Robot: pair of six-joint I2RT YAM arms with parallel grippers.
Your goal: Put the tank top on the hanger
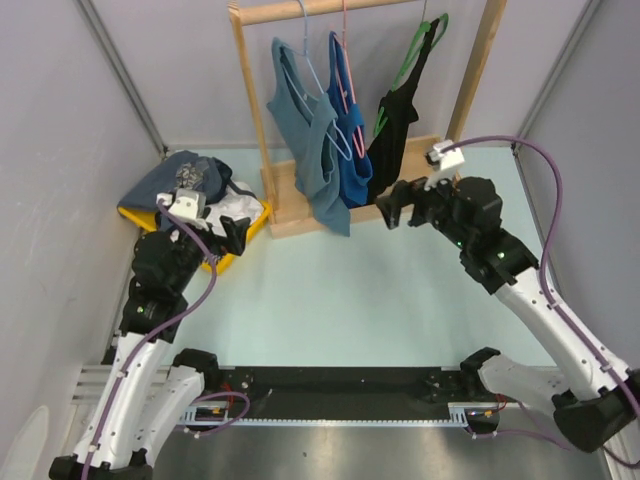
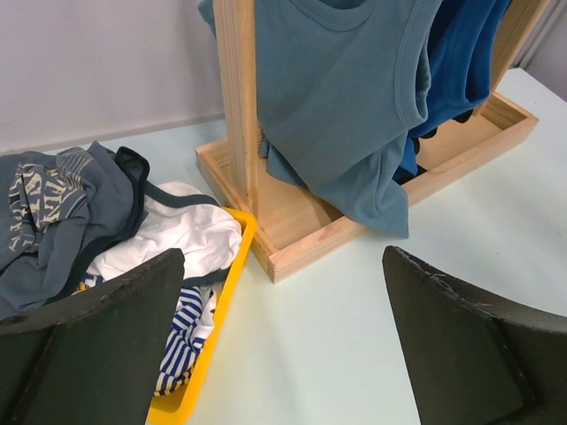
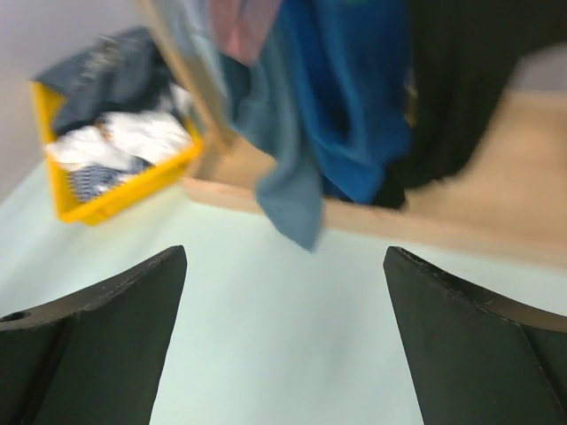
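Both wide open and empty: left gripper (image 1: 236, 231), right gripper (image 1: 392, 206). We judge the tank top (image 1: 310, 150) hangs on the hanger (image 1: 310, 62), upper centre, so nothing needs holding.

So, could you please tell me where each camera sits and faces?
Top external: above and behind the arms, looking down at the wooden clothes rack; both arms, left hand, right hand show.
Left wrist: faces the rack's post and dusty teal-blue tank top; own open fingers below.
Right wrist: blurred, faces the rack base; own open fingers below.
All share the tank top and yellow plastic bin.
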